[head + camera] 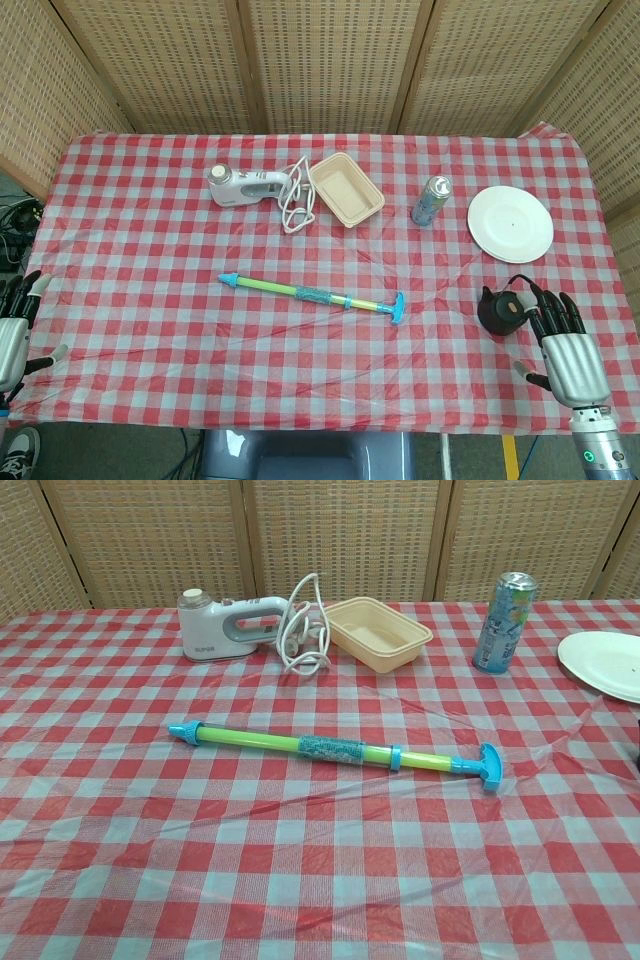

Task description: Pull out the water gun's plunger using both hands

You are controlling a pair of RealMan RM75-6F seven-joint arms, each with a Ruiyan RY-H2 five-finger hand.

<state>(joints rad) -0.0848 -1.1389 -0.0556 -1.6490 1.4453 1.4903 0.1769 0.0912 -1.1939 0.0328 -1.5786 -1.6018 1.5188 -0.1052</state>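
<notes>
**A:** so where's the water gun (312, 294) sitting right now?

**B:** flat on the checkered counter (150, 330), pretty much dead center. Blue nozzle tip points left, the T-shaped plunger handle (397, 308) is at the right end, angled slightly nearer. Nothing's touching it.

**A:** and the hands?

**B:** left robot hand (14, 325) is at the near left edge of the counter, fingers spread, holding nothing. Right robot hand (565, 350) is at the near right, fingers also apart and empty, fingertips just beside a small black object (500, 310). Both well apart from the gun.

**A:** other stuff?

**B:** far side has a white garment steamer (243, 185) with its cord, a beige container (346, 189), a can (432, 200) and a white plate (510, 223) to the right.
</notes>
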